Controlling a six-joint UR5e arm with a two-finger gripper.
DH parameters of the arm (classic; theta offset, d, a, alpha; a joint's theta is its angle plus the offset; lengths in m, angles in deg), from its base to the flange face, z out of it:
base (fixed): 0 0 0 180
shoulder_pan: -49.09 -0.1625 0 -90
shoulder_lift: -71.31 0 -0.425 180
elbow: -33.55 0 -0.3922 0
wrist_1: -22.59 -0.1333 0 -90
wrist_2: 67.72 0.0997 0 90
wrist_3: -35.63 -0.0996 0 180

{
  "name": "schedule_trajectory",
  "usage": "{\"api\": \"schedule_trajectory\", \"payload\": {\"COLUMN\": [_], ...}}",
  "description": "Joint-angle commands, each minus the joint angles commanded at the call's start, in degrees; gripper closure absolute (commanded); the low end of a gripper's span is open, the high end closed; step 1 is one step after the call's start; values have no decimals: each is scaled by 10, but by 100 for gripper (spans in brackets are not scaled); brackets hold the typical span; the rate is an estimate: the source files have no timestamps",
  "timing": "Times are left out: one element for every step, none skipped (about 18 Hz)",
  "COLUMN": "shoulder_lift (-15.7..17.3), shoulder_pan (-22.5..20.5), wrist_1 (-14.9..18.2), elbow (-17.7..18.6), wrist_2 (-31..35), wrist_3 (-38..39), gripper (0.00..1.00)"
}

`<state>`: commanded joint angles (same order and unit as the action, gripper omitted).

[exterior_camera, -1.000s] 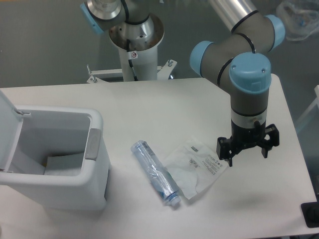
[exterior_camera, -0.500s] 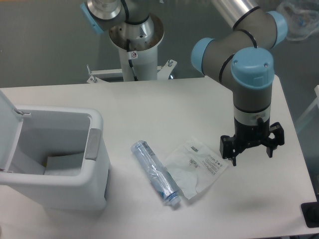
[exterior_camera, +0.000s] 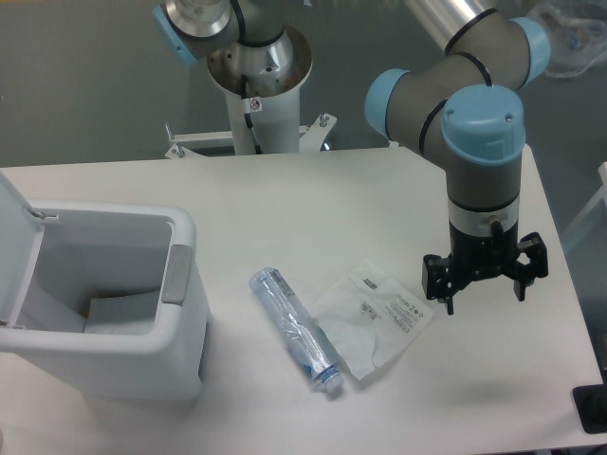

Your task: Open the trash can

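Note:
The trash can (exterior_camera: 142, 365) is a boxy white bin at the table's left front. Its lid (exterior_camera: 13, 242) is swung up at the far left, so the inside shows, with a pale flat piece lying at the bottom. A grey push tab (exterior_camera: 177, 273) sits on the right rim. My gripper (exterior_camera: 484, 296) hangs over the right part of the table, far from the bin, pointing down. Its fingers are spread apart with nothing between them.
A clear crushed plastic bottle (exterior_camera: 294, 329) lies slanted on the table to the right of the bin. A clear plastic bag with a printed label (exterior_camera: 375, 320) lies beside it, just left of the gripper. The robot's base column (exterior_camera: 256, 90) stands behind the table.
The gripper has drifted a little to the right and slightly up, still open. The trash can, bottle and bag have not moved.

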<state>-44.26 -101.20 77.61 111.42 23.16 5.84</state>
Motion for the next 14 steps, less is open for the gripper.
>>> {"api": "schedule_trajectory", "payload": {"shoulder_lift": [0, -3, -3, -2, -2, -2, -2, -2, -3, -3, -2, -2, -2, -2], "shoulder_pan": [1, 1, 1, 1, 1, 1, 1, 1, 1, 1, 1, 1, 1, 1], "wrist_1": [0, 0, 0, 0, 0, 0, 0, 0, 0, 0, 0, -1, -1, -1], "elbow": [0, -1, -2, -3, -3, -4, -4, -4, -4, -4, -4, -4, -4, -4], "wrist_2": [1, 1, 1, 1, 0, 0, 0, 0, 0, 0, 0, -1, -1, -1], "wrist_3": [1, 0, 1, 1, 0, 0, -2, -8, -10, -10, -11, -11, -11, -11], "gripper": [0, 0, 0, 0, 0, 0, 0, 0, 0, 0, 0, 0, 0, 0]}}
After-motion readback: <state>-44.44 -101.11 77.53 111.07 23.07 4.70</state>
